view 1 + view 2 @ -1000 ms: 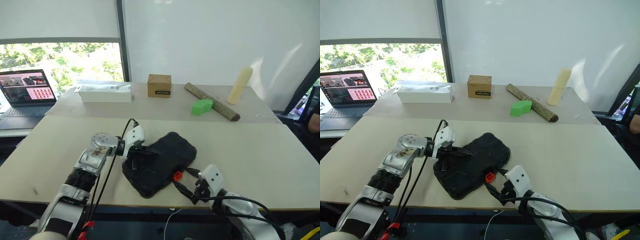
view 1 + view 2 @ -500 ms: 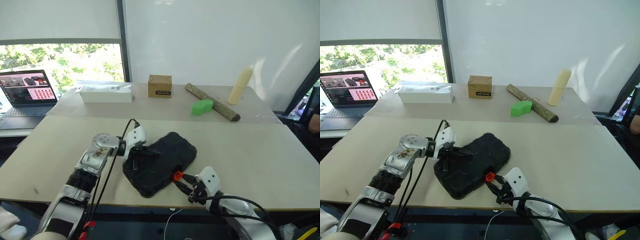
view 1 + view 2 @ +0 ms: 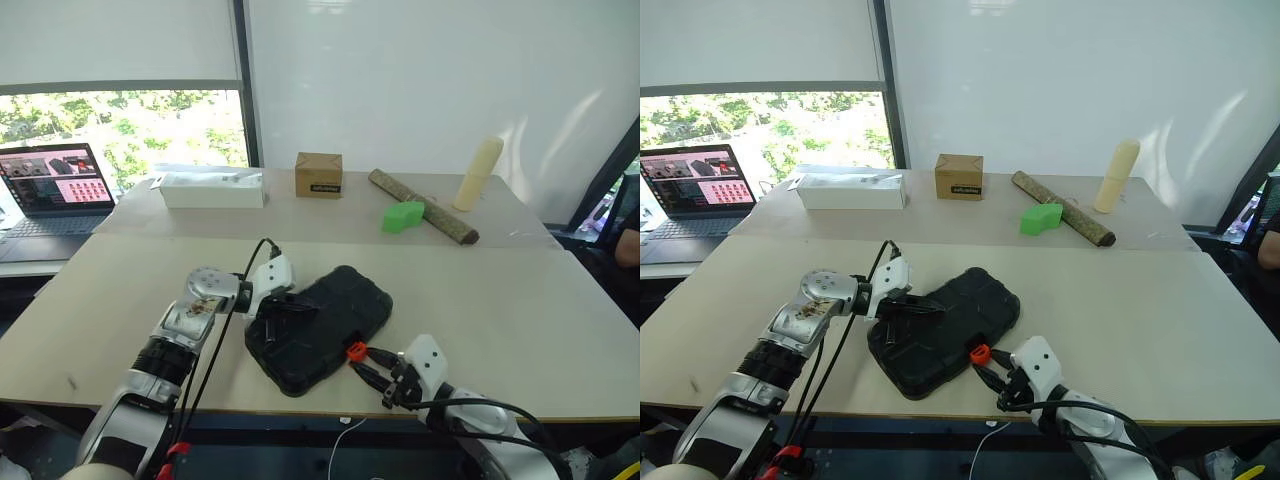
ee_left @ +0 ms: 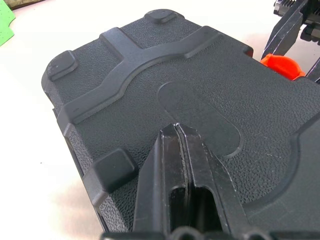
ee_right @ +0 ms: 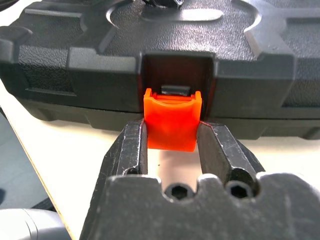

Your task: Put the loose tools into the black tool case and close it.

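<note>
Black pebbled tool case point(image 3: 320, 327) lies shut on my beige tabletop point(image 3: 500, 300), left fingers point(image 4: 177, 150) clenched atop, right fingers point(image 5: 135, 147) pinching its orange latch point(image 5: 171, 121).

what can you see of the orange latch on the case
The latch is a small bright orange plastic tab, squarish with a curved top edge, sitting in a notch in the front wall of the shut black case. It hangs out from the notch, not yet pressed flat. The right gripper is shut on it, one black finger on each side.
</note>
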Robot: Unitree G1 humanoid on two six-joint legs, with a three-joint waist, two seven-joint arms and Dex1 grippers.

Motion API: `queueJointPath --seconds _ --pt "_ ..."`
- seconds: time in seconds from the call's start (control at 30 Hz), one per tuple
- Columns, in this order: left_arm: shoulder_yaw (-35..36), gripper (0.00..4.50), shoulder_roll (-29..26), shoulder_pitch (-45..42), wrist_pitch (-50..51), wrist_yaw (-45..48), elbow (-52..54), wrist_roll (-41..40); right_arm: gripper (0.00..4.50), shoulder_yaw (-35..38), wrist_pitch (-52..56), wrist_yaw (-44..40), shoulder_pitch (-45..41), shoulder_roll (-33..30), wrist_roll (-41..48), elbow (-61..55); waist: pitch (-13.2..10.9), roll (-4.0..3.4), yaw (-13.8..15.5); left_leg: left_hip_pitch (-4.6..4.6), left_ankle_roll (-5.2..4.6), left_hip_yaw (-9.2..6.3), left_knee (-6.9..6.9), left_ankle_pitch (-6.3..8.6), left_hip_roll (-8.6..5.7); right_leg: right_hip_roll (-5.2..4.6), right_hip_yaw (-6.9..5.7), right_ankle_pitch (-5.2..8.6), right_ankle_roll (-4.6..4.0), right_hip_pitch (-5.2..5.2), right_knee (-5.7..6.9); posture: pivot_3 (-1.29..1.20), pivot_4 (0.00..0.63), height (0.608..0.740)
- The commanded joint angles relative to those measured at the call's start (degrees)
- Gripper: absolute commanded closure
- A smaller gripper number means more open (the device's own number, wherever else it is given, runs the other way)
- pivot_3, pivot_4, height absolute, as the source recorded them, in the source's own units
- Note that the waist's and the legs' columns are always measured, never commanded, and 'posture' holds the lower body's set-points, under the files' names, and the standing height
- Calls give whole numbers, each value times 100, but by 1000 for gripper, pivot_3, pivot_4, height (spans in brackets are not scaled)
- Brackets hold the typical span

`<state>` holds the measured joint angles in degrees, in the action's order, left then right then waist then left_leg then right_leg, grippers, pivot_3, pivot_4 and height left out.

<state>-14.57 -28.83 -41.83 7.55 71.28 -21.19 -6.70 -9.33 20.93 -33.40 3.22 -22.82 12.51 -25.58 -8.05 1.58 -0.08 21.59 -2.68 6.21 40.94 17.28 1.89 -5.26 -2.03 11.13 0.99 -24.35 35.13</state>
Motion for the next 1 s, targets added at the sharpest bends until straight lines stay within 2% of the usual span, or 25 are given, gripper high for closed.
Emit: queueJointPath --seconds 0.03,0.3,0.33,0.47,0.6,0.7,0.73,0.77,0.93,0.97,1.0 --pt "-338 4500 -61 294 173 21 -250 351 3282 61 -520 -37 -306 151 91 -235 0 0 0 0 0 0 0 0 0 0 0 0 0 0 0 0 150 740" --pt "-365 4500 -81 340 147 24 -230 349 3282 101 -242 -51 -407 242 203 -62 0 0 -35 -10 0 1 0 0 3 0 1 0 -1 5 5 0 150 740" --pt "-368 4500 -81 340 141 23 -234 351 2322 110 -201 -150 -357 169 256 -94 1 -2 -40 -12 0 1 -1 0 4 0 1 0 -1 6 6 0 150 740" --pt "-368 4500 -89 337 121 31 -256 356 1082 408 -582 -231 -62 -134 139 -290 9 -6 -45 -21 0 1 -6 0 5 -2 3 1 -2 14 5 0 150 740" --pt "-376 4500 -84 308 92 40 -302 364 1082 675 -649 -423 303 -404 327 -395 28 -6 -32 -22 -4 2 -8 3 4 -7 4 4 2 17 -1 0 150 740" --pt "-378 4500 -69 272 65 37 -349 375 1813 593 -777 -479 394 -482 199 -234 33 -8 -18 -27 -4 2 -12 4 5 -4 4 4 1 20 -3 0 150 740" --pt "-379 4500 -64 264 61 36 -357 377 2285 517 -828 -460 367 -477 104 -137 33 -8 -20 -28 -4 2 -13 4 5 -5 5 6 -1 19 -2 0 150 740" --pt "-380 4500 -59 257 59 35 -363 379 2518 441 -851 -429 310 -447 32 -45 33 -8 -21 -30 -4 3 -13 4 5 -4 6 6 -2 20 -1 0 150 740" --pt "-393 4500 -71 260 63 50 -349 386 4252 171 -1022 -323 -3 -341 -281 348 33 -8 -18 -30 -4 4 -12 3 5 -4 9 11 -4 18 -2 0 150 740" --pt "-398 4500 -76 256 61 51 -355 394 4451 140 -1025 -305 -73 -303 -294 391 33 -9 -17 -30 -4 3 -12 4 5 -5 9 10 -3 18 -1 0 150 740" --pt "-401 4500 -78 254 61 48 -358 401 4451 114 -1023 -293 -127 -271 -309 430 33 -9 -17 -30 -4 3 -13 4 5 -4 9 9 -3 18 -1 0 150 740"
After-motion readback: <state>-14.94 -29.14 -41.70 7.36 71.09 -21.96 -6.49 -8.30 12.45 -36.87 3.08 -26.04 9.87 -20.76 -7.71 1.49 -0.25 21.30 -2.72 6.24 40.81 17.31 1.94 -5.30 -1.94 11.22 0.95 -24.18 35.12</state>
